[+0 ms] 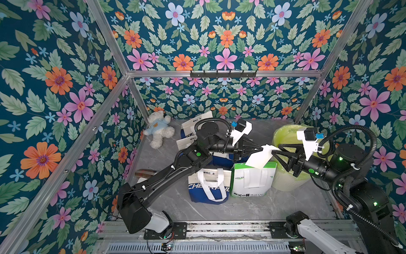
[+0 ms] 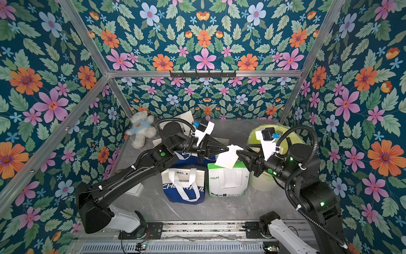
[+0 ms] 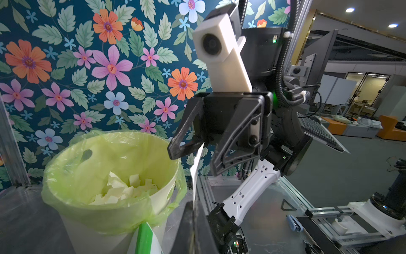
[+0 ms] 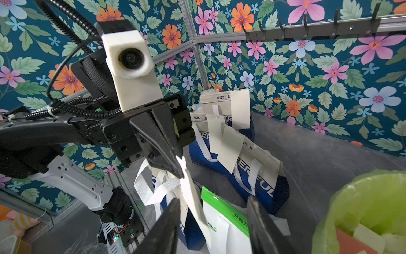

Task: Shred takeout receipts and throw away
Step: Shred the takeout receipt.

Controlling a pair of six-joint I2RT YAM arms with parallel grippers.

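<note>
Bin (image 1: pixel 283 178) R of bags (image 1: pixel 250 184), prob. touching

My black arms (image 1: pixel 162 176) show white lower links (image 1: pixel 316 232), ribbed hoses (image 3: pixel 279 72), green lights (image 1: pixel 198 154), white camera mounts (image 1: pixel 238 134), truss-framed left gripper (image 1: pixel 261 149) and right gripper (image 1: pixel 275 149).

The light is bright and even in both top views, and the grey table (image 1: pixel 252 209) shows only soft, faint shadows. The white receipt (image 1: pixel 261 157) is so bright that no print shows on it. In the right wrist view the right gripper (image 4: pixel 213 199), close to the lens, is blurry, and the hook rail (image 4: pixel 307 30) looks bent. In the left wrist view ceiling lamps (image 3: pixel 349 10) glow
</note>
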